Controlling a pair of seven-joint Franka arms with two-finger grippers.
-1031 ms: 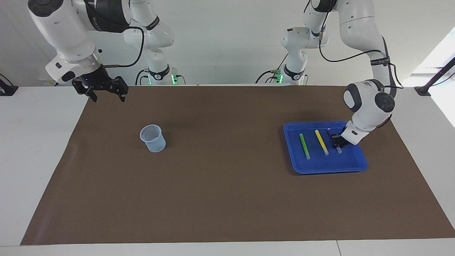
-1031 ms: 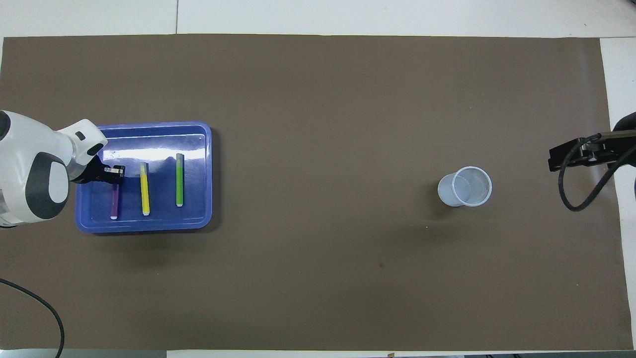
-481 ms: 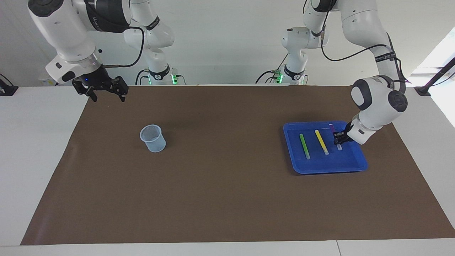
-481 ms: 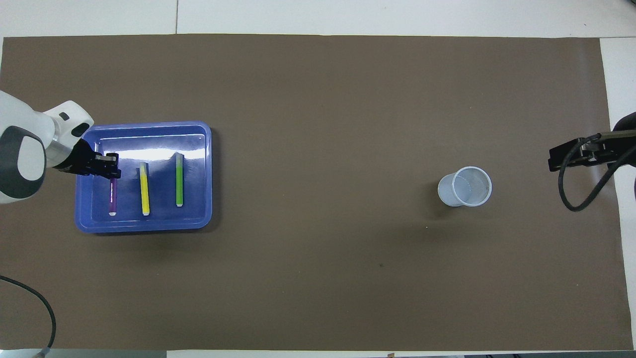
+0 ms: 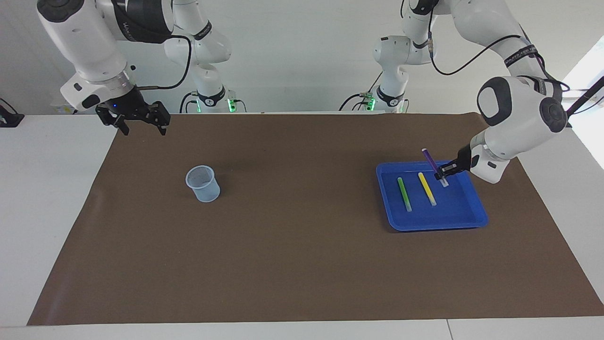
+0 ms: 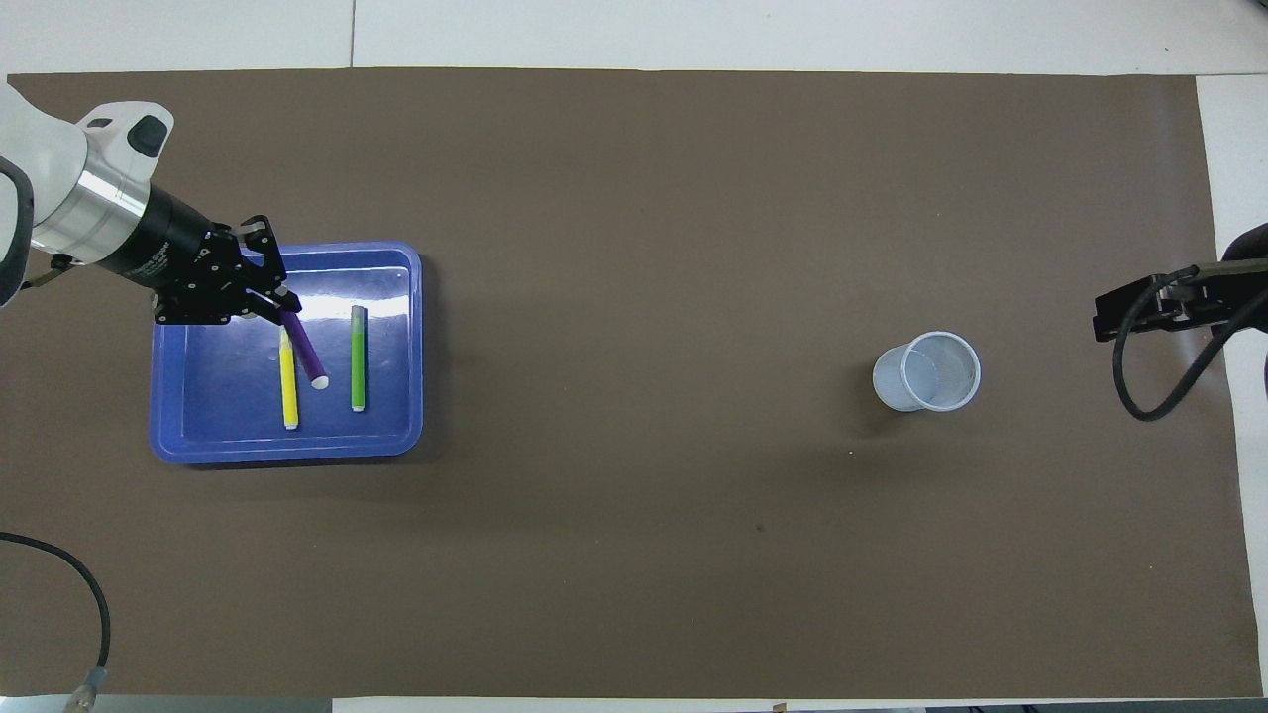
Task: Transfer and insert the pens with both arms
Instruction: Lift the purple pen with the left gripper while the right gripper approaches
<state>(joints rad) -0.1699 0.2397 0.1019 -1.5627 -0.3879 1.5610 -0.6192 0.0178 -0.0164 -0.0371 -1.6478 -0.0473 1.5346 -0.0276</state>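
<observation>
My left gripper (image 5: pixel 443 173) is shut on the purple pen (image 5: pixel 430 159) near its pale end. It holds the pen tilted, raised over the blue tray (image 5: pixel 434 223); in the overhead view the gripper (image 6: pixel 274 303) and the purple pen (image 6: pixel 305 351) show above the tray (image 6: pixel 287 452). The green pen (image 5: pixel 404 193) and yellow pen (image 5: pixel 427 189) lie side by side in the tray, also in the overhead view as green (image 6: pixel 358 371) and yellow (image 6: pixel 288 386). My right gripper (image 5: pixel 140 123) is open and empty, waiting above the mat's edge at the right arm's end (image 6: pixel 1139 307).
A clear plastic cup (image 5: pixel 203 184) stands upright on the brown mat toward the right arm's end, also in the overhead view (image 6: pixel 926 371). The white bases of my two arms, with green lights, stand at the table's edge.
My left gripper has lifted the purple pen out of the tray and swung it so it now tilts above the yellow pen. The right arm has not moved.
</observation>
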